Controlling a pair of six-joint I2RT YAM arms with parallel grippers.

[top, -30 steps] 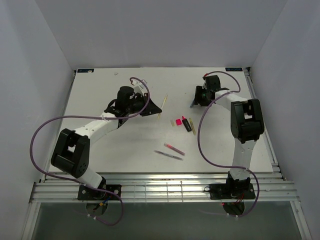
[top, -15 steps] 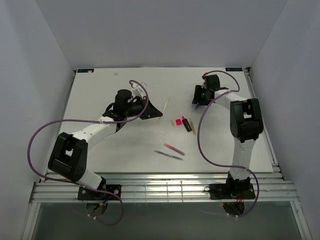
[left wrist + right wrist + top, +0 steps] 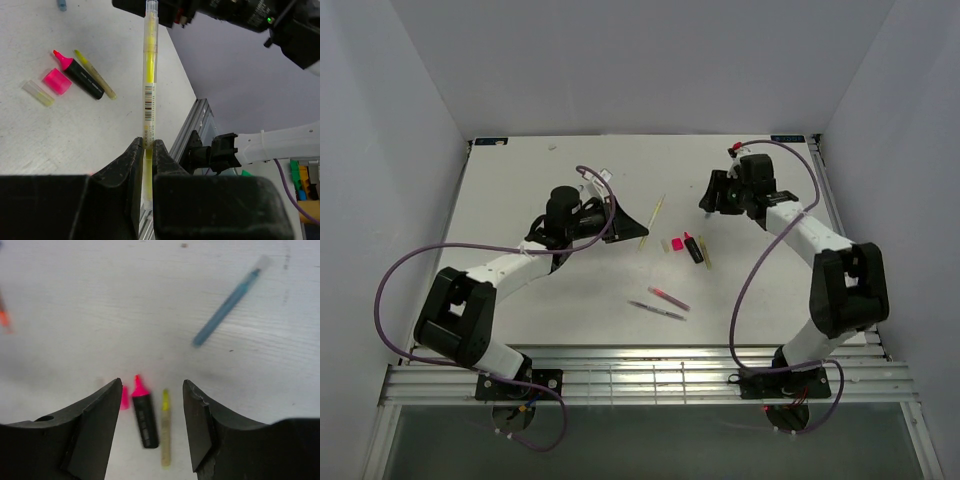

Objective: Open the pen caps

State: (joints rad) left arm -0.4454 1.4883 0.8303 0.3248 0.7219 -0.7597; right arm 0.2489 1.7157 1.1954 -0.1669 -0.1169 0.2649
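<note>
A: Your left jaws are pinching the yellow pen (image 3: pixel 149 65) low on its barrel, seemingly lifted off the surface (image 3: pixel 500 190).
B: Yep. Long axis runs crosswise to those jaws, long end twd the back of the table; what looks like a clear cap (image 3: pixel 151 7) sits at the far tip.
A: Right jaws are spread w/ nothing between them, looking down at an uncapped pink highlighter (image 3: pixel 145 422) and its pink cap (image 3: pixel 124 398) on the surface.
B: So your right arm's nearer the cap end. You'd prob. need to turn the right jaws to face that tip, in line w/ the barrel, then pull along the axis.
A: Careful, a thin pen could pivot in the left pinch.
</note>
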